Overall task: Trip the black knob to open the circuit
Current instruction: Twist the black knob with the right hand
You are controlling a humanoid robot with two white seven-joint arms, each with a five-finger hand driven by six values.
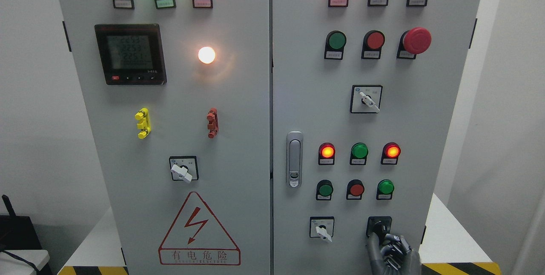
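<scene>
- The black knob (pixel 379 226) sits in a square black plate at the lower right of the cabinet's right door (pixel 425 109); it is dark, and its pointer position is hard to read.
- The right hand (pixel 394 254), grey with jointed fingers, comes up from the bottom edge with curled fingers closed on the black knob.
- Just left of it is a white-handled selector (pixel 322 228); two more white-handled selectors show, one higher on the same door (pixel 367 100) and one on the left door (pixel 183 170).
- The right door carries three lit red-orange lamps, one red mushroom button (pixel 416 40), and a silver door latch (pixel 294 159).
- The left door holds three top lamps (amber, green, red-orange), one white lamp (pixel 207 55), one digital meter (pixel 130 53), one yellow clip (pixel 143 123), one red clip (pixel 212 122) and one red warning triangle (pixel 199 230).
</scene>
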